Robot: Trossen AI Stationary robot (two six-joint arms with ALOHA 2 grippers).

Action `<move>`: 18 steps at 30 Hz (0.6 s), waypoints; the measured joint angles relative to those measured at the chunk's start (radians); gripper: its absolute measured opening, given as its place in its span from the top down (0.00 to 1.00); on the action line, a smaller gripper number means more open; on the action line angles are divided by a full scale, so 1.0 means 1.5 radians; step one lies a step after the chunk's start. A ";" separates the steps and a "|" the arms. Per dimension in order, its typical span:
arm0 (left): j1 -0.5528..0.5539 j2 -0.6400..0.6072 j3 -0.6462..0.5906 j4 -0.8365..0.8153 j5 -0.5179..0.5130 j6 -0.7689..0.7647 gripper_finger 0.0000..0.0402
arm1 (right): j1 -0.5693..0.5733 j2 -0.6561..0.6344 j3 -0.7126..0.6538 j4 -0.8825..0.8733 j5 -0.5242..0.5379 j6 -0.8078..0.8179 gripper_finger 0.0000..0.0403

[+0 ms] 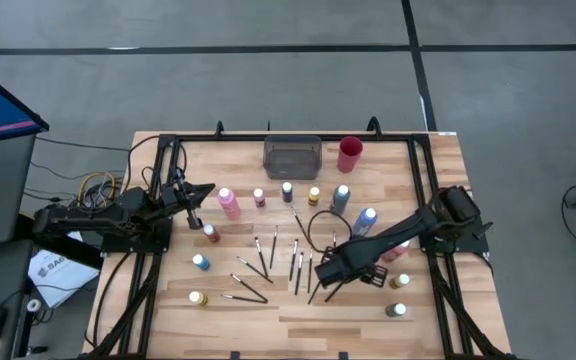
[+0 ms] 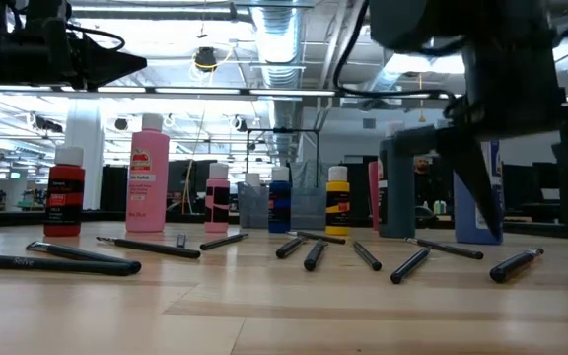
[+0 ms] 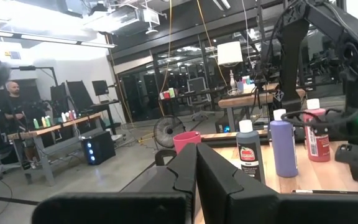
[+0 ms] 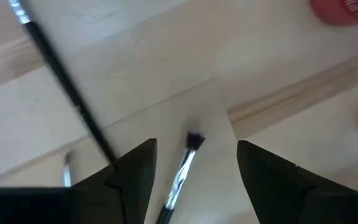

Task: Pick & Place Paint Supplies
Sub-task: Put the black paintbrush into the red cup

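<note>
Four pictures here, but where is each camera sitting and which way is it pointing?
High view: overhead, looking straight down; both arms, grey tray.
Low view: table height, looking across brushes and bottles; arms overhead.
Left wrist view: on the raised left gripper, shut, facing the room.
Right wrist view: on the open right gripper, looking down at a brush.
Shared: the red cup.

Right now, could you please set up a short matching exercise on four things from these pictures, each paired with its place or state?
Things:
1. left gripper
2. right gripper
3. grey tray
4. red cup

Places or states:
A. open, low over a brush
B. shut, raised at the table's left side
C. far edge, right of the tray
D. far edge, near the middle

Pairs: 1-B, 2-A, 3-D, 4-C
</note>
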 joint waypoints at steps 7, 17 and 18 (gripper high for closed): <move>0.000 0.000 0.000 0.000 0.000 0.000 0.99 | -0.004 0.002 -0.050 0.087 0.003 0.002 0.51; 0.000 0.000 0.000 0.000 0.000 0.000 0.99 | -0.017 0.004 -0.057 0.099 0.001 -0.009 0.81; 0.000 0.000 0.000 0.000 0.000 0.000 0.99 | -0.019 0.004 -0.057 0.099 0.001 -0.013 0.85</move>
